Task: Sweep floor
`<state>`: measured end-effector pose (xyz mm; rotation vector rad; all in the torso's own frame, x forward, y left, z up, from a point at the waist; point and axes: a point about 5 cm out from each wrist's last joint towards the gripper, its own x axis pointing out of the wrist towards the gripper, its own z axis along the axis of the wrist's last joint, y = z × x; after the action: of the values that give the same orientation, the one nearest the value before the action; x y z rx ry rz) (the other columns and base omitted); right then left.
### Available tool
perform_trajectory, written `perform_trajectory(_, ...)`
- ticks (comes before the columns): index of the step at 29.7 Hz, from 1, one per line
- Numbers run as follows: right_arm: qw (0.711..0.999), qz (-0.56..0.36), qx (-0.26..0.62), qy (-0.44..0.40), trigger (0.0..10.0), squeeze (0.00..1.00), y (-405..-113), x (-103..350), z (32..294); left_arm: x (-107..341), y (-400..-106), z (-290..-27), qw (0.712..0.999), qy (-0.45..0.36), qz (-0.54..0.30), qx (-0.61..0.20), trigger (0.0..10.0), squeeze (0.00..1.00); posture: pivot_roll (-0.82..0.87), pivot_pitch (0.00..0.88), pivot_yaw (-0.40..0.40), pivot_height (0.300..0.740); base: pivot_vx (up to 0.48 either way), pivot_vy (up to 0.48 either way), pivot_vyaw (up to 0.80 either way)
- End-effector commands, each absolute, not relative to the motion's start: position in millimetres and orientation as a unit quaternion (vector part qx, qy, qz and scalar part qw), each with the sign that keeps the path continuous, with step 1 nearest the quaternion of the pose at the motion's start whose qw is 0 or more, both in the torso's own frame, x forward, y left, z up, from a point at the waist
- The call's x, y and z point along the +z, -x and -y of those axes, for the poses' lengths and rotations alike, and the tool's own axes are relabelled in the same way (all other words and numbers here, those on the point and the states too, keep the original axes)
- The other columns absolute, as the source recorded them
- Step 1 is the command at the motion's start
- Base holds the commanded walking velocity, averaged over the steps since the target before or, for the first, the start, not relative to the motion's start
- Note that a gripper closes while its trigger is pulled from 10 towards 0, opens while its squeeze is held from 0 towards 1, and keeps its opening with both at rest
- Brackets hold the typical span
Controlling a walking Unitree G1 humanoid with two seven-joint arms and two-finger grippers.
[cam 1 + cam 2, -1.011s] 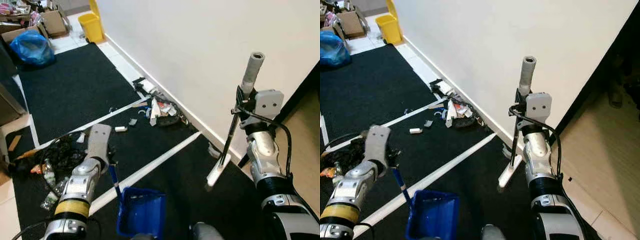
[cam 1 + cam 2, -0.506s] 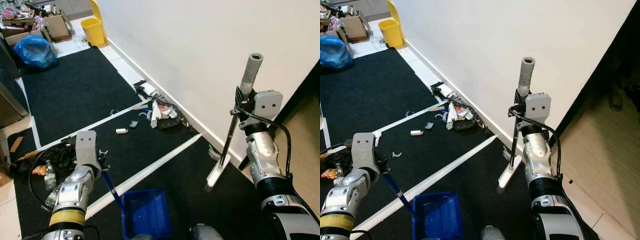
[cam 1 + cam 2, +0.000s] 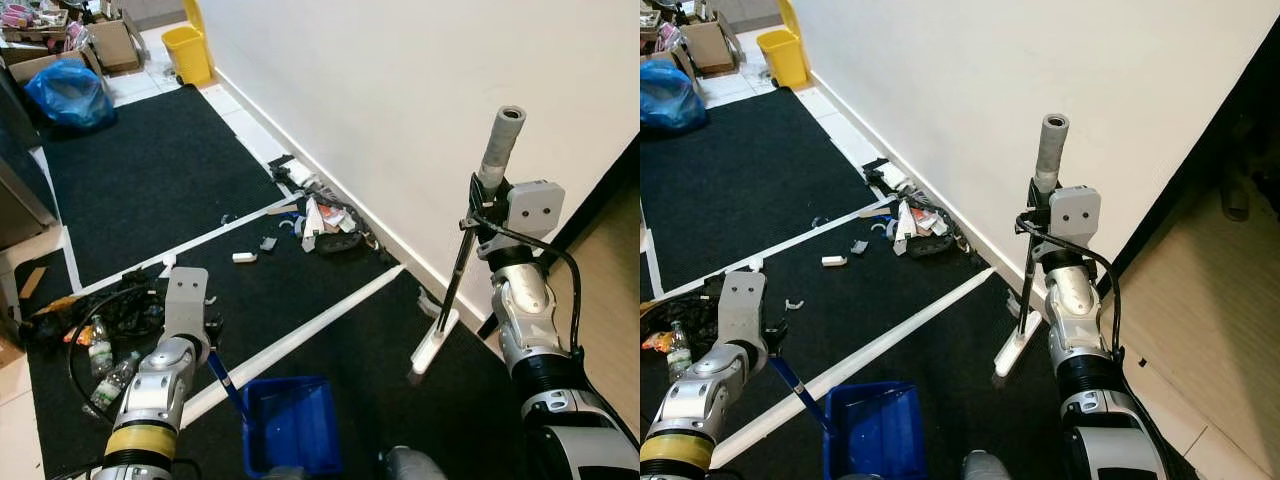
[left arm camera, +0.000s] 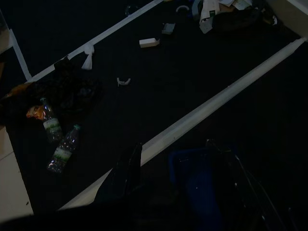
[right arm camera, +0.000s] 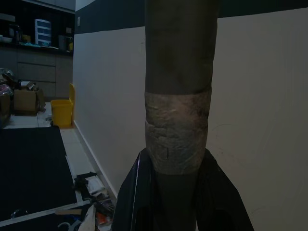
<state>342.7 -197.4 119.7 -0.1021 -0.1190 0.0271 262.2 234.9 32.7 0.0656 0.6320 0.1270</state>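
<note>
Right end effector (image 5: 175, 192) is clamped on the broom handle (image 3: 497, 145), fingers (image 5: 132, 192) on either side of the taped grey grip. Broom stands near upright, its white head (image 3: 435, 340) resting on the black floor mat (image 3: 150, 170) close to the wall (image 3: 420, 90) baseboard.

Left end effector (image 3: 208, 335) is closed on the blue handle of the dustpan (image 3: 290, 425). Dustpan sits on the mat in front of the robot, just short of the white tape line (image 3: 300, 335) that runs diagonally across the floor.

Debris pile (image 3: 325, 225) lies against the baseboard ahead, well apart from the broom head. A small white piece (image 3: 243, 258) sits loose on the mat beside it. Two plastic bottles (image 4: 61, 151) and a tangle of black cable (image 3: 115, 310) lie to the robot's left.

Far end: yellow bin (image 3: 187, 52), blue bag (image 3: 65, 92), cardboard boxes (image 3: 112, 42).
</note>
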Motion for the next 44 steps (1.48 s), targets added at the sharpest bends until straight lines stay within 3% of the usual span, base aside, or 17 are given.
perform_trajectory(1, 0.995, 0.075, 0.016, 0.055, 10.0, 0.0, -345, 126, 197, 51, -265, -243, 0.952, -0.049, -0.292, 0.075, 10.0, 0.0, 0.09, 0.043, -0.008, 0.74, 0.0, 0.0, 0.0)
perform_trajectory(5, 0.995, 0.075, 0.017, 0.055, 10.0, 0.0, -345, 126, 197, 58, -263, -241, 0.953, -0.029, -0.29, 0.079, 10.0, 0.0, 0.09, 0.043, -0.008, 0.74, 0.0, 0.0, 0.0)
perform_trajectory(8, 0.996, 0.074, 0.018, 0.055, 10.0, 0.0, -345, 125, 196, 62, -261, -237, 0.95, 0.03, -0.297, 0.089, 10.0, 0.0, 0.09, 0.045, -0.01, 0.74, 0.0, 0.0, 0.0)
perform_trajectory(17, 0.996, 0.074, 0.021, 0.055, 10.0, 0.0, -346, 125, 194, 60, -256, -233, 0.941, 0.041, -0.326, 0.079, 10.0, 0.0, 0.1, 0.044, -0.009, 0.74, 0.0, 0.0, 0.0)
perform_trajectory(18, 0.995, 0.075, 0.02, 0.056, 10.0, 0.0, -345, 126, 195, 60, -254, -233, 0.94, 0.045, -0.33, 0.081, 6.1, 0.0, 0.1, 0.044, -0.009, 0.74, 0.0, 0.0, 0.0)
perform_trajectory(19, 0.995, 0.075, 0.019, 0.056, 10.0, 0.0, -345, 126, 196, 60, -254, -232, 0.939, 0.046, -0.331, 0.081, 6.1, 0.0, 0.1, 0.044, -0.009, 0.74, 0.0, 0.0, 0.0)
perform_trajectory(20, 0.996, 0.074, 0.019, 0.056, 10.0, 0.0, -345, 125, 196, 61, -253, -232, 0.938, 0.047, -0.333, 0.082, 2.7, 0.0, 0.09, 0.042, -0.007, 0.74, 0.0, 0.0, 0.0)
perform_trajectory(21, 0.996, 0.073, 0.018, 0.056, 10.0, 0.0, -345, 125, 197, 61, -253, -232, 0.937, 0.048, -0.337, 0.083, 0.0, 0.0, 0.09, 0.042, -0.007, 0.74, 0.0, 0.0, 0.0)
perform_trajectory(36, 0.995, 0.075, 0.023, 0.056, 10.0, 0.0, -346, 126, 194, 66, -253, -231, 0.938, 0.044, -0.335, 0.08, 0.0, 0.0, 0.1, 0.032, -0.007, 0.74, 0.0, 0.0, 0.0)
perform_trajectory(40, 0.995, 0.076, 0.024, 0.057, 10.0, 0.0, -347, 127, 195, 77, -263, -231, 0.952, 0.019, -0.297, 0.072, 0.0, 0.0, 0.1, 0.028, -0.008, 0.74, 0.0, 0.0, 0.0)
perform_trajectory(41, 0.995, 0.076, 0.024, 0.057, 10.0, 0.0, -347, 127, 195, 84, -269, -229, 0.959, 0.014, -0.274, 0.063, 3.8, 0.0, 0.09, 0.023, -0.009, 0.74, 0.0, 0.0, 0.0)
perform_trajectory(42, 0.995, 0.076, 0.024, 0.057, 10.0, 0.0, -347, 127, 194, 91, -274, -228, 0.966, 0.005, -0.252, 0.056, 10.0, 0.0, 0.09, 0.023, -0.009, 0.74, 0.0, 0.0, 0.0)
perform_trajectory(44, 0.995, 0.077, 0.024, 0.057, 10.0, 0.0, -347, 127, 194, 99, -280, -228, 0.972, -0.008, -0.228, 0.05, 10.0, 0.0, 0.09, 0.023, -0.009, 0.74, 0.0, 0.0, 0.0)
